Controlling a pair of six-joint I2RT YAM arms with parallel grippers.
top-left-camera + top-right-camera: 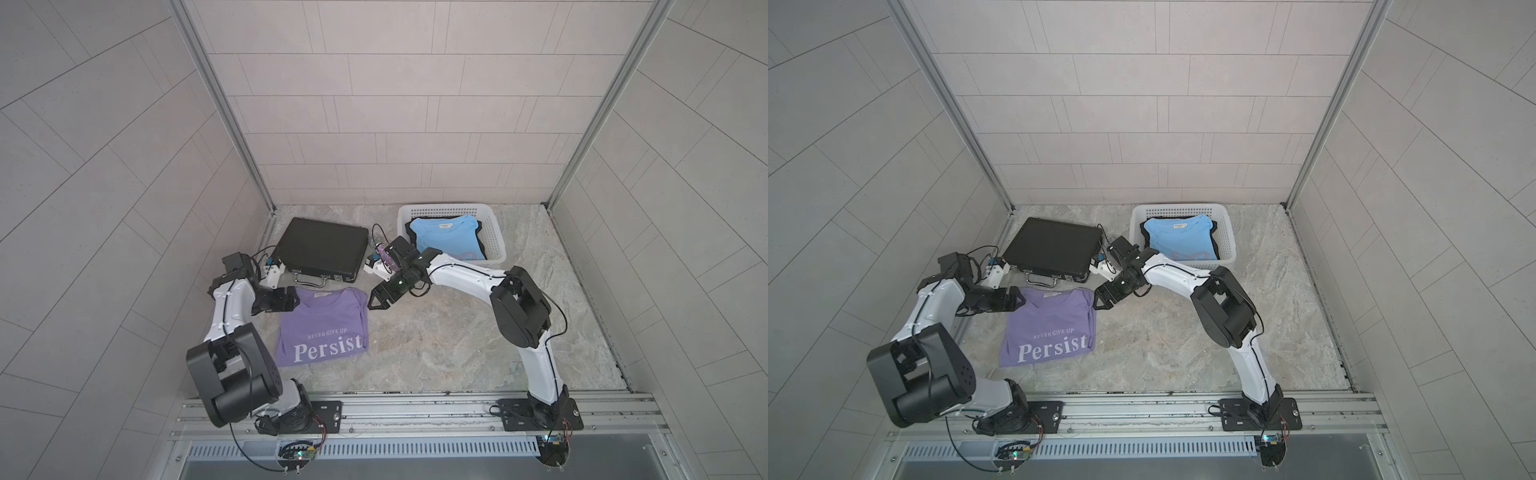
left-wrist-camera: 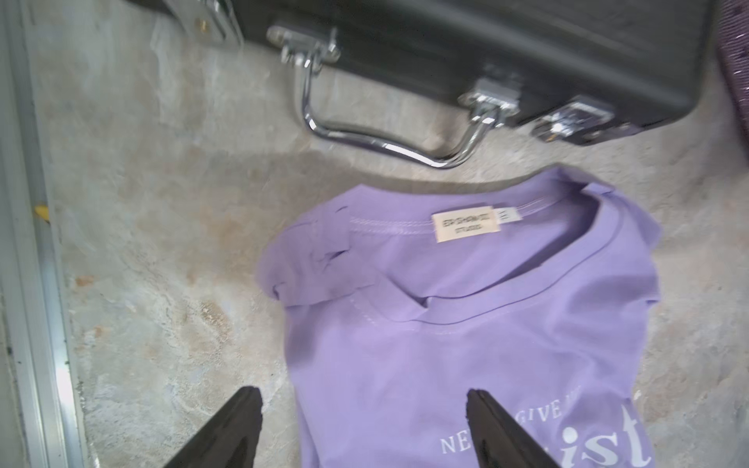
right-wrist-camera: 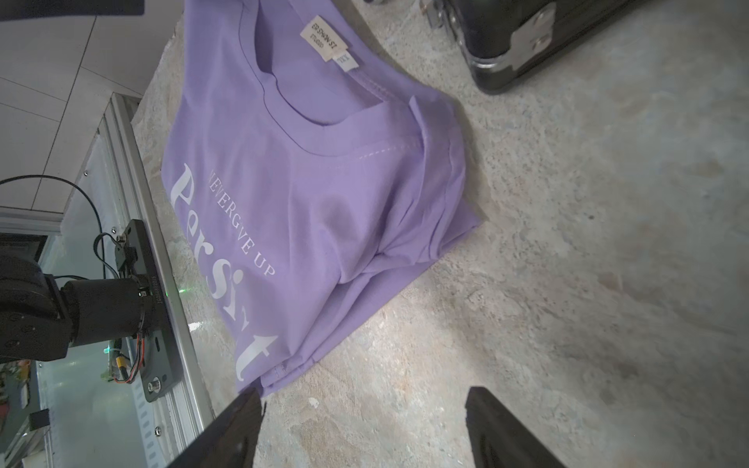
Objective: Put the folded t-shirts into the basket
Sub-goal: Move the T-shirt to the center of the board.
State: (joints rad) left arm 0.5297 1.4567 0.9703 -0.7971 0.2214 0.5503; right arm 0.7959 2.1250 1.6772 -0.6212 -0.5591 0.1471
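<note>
- Lilac shirt: folded, print up, flat on the table before the left arm, well apart from the basket. It is the only shirt not yet stowed.
- Blue shirt: in the basket, lying on the black shirt, of which only the edges show at either side. Judged two of three done.
- Left gripper: jaws wide, nothing held. One finger is over the lilac cloth and the other over bare table, straddling the side edge near the shoulder. Whether it touches the cloth cannot be told.
- Right gripper: jaws wide, empty, just beside the opposite edge and over bare table.
- Placement judged deliberate: a gripper at each side suits a two-handed lift, which would keep the fold flat on the way to the basket. A single pinch would likely let the cloth hang open.
- Case: closed, just behind the collar, handle toward the shirt but apart from it. It is no part of the job. It crowds that end, which likely explains the approach from the sides.
</note>
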